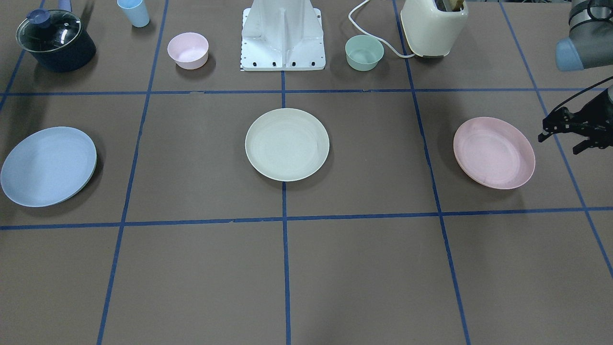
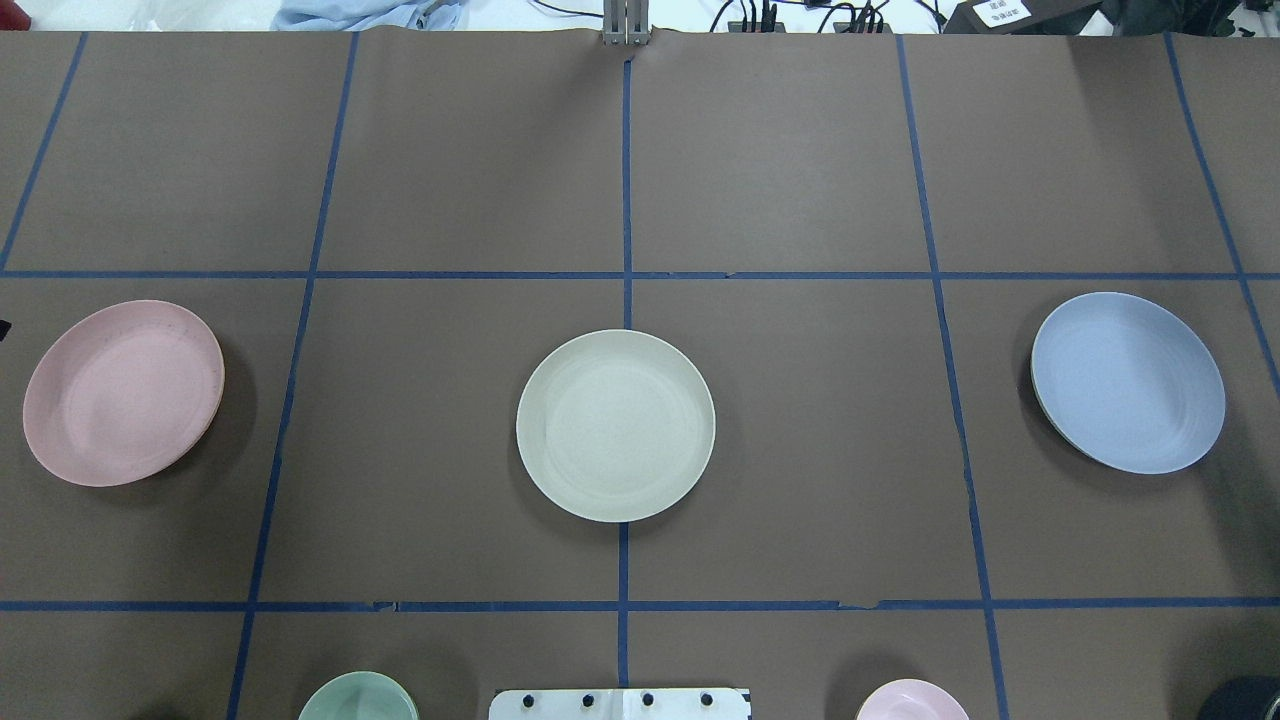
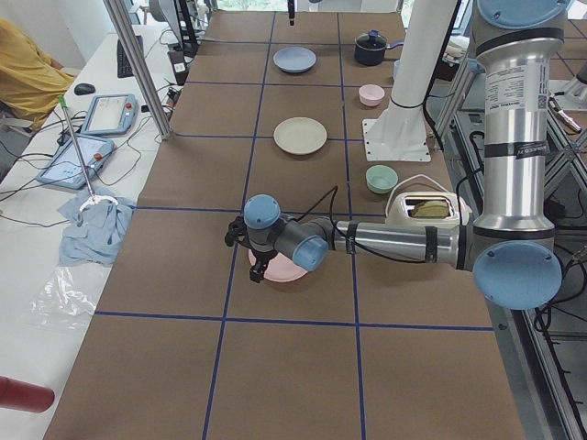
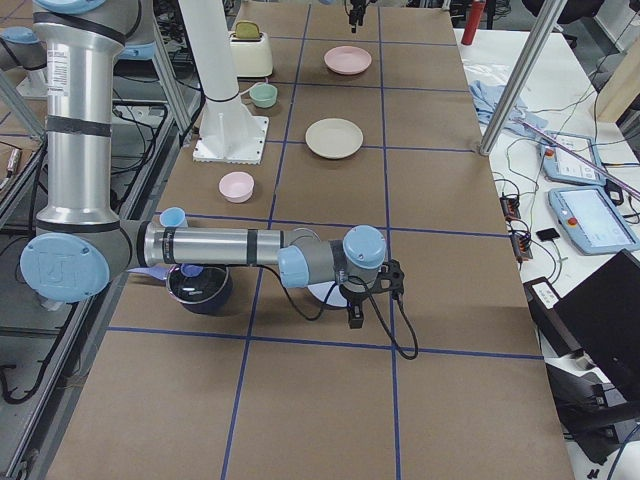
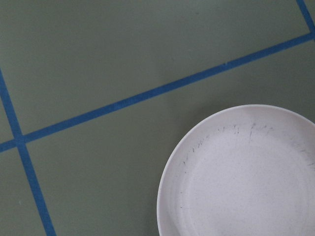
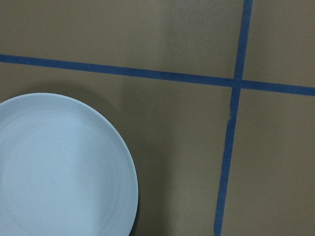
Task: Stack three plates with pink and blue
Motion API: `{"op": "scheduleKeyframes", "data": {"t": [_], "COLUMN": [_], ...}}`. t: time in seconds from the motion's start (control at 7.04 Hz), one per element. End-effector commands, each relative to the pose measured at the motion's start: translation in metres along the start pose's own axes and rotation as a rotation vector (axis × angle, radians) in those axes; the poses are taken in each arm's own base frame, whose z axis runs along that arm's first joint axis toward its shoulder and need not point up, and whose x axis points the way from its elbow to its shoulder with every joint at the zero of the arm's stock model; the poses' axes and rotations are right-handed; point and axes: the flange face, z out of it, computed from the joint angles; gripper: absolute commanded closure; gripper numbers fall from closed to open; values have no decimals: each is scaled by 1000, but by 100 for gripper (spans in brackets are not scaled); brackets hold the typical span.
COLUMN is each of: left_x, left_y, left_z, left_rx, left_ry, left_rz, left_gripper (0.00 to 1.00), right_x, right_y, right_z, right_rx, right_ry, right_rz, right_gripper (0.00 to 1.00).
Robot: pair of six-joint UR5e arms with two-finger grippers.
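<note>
Brown paper-covered table (image 1: 364,268) ruled into squares by blue tape lines, holding three round shallow matte plastic plates in one row across its middle band, all lying flat, well apart and unstacked. Cream-white round plastic plate (image 1: 287,144): centre of the table, lying across a tape line, in front of the white metal robot base mount (image 1: 282,38). Pale pink round plastic plate (image 1: 494,152): on the robot's left side, alone in its square. Light blue round plastic plate (image 1: 48,166): on the robot's right side. Left black two-finger gripper (image 1: 558,144): raised off the table just beside the pink plate's outer rim, not touching it, its two fingers spread with a gap between them and nothing held; its wrist camera catches part of that plate at lower right. Right black two-finger gripper (image 4: 358,312): seen only in the side views, above the blue plate's rim on the operators' side; its jaws are open and hold nothing. Along the robot's edge of the table: small pink plastic bowl (image 1: 187,50) and small green plastic bowl (image 1: 364,52) flanking the base mount, cream toaster (image 1: 433,26) with a white cord, light blue plastic cup (image 1: 134,12), dark pot with a glass lid (image 1: 55,40).
</note>
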Motion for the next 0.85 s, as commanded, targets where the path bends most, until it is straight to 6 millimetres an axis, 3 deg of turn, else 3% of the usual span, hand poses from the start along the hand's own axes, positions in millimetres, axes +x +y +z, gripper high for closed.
{"op": "scheduleKeyframes", "data": {"t": [0.0, 0.14, 0.28, 0.57, 0.71], "left_x": [-18, -18, -19, 4, 0], "left_y": [3, -1, 5, 2, 4], "left_z": [23, 26, 42, 65, 72], "left_rx": [-32, -38, -73, -119, -129], "left_ry": [0, 0, 18, 52, 51], "left_rz": [-23, -26, -26, -54, -58], "left_gripper": [2, 2, 2, 3, 6], "right_x": [-5, -6, -8, -9, -10], "right_y": [-2, -2, -2, -2, -2], "right_z": [-3, -2, -3, -4, -5], "right_rx": [20, 18, 21, 23, 23], "right_ry": [-4, -5, -7, -13, -18], "right_rz": [-1, -1, -6, -4, -7], "right_gripper": [0, 0, 0, 0, 0]}}
